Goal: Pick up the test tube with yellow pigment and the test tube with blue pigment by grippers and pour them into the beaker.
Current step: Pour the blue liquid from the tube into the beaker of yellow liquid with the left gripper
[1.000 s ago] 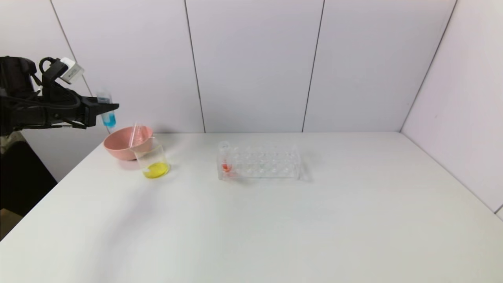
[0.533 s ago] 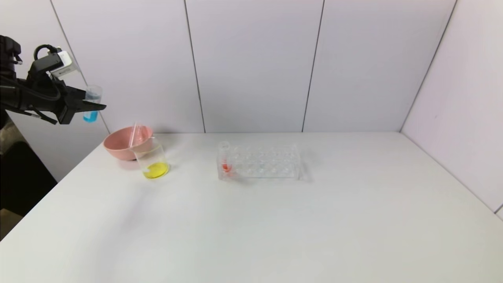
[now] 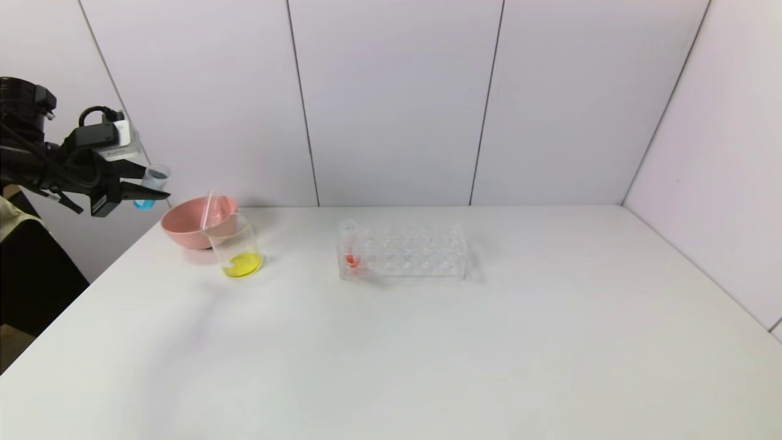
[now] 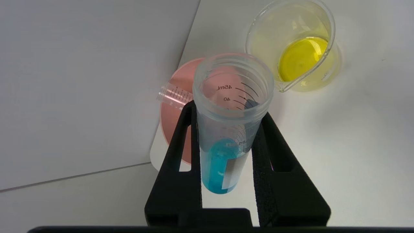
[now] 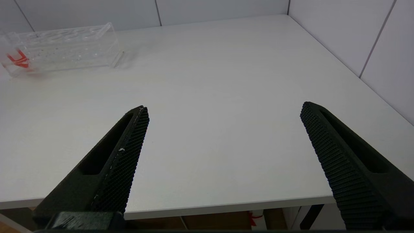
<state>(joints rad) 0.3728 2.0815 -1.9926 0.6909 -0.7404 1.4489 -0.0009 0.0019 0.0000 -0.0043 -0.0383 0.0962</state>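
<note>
Nearest thing first: the right gripper (image 5: 223, 113) is sitting low at the near edge of the white table (image 3: 427, 342) with its black ribbed jaws spread wide and nothing between them, so it's looking parked.

The action is all on the left. The left gripper (image 3: 142, 189) is hanging up above the table's far-left corner, and its two black fingers (image 4: 181, 155) are clamping the slim clear test tube with blue pigment (image 4: 226, 129) around its middle. The tube's long axis is tilting a bit, open threaded mouth leaning toward the table side, blue liquid pooling at the rounded bottom.

What the pour hinges on, I'd say: the small clear glass beaker (image 3: 237, 247), already carrying a yellow layer at its base, is sitting lower than the tube and off to the gripper's right, toward the table's middle. The round pink bowl (image 3: 198, 221) is lying between, touching or nearly touching the beaker, with an empty clear tube (image 3: 211, 209) propped in it, likely the yellow one after its pour. So the mouth has to travel past the bowl before tipping, or the blue is landing in the wrong dish.

Further right, the clear rectangular tube rack (image 3: 403, 250) is holding one red-liquid tube (image 3: 350, 247).
</note>
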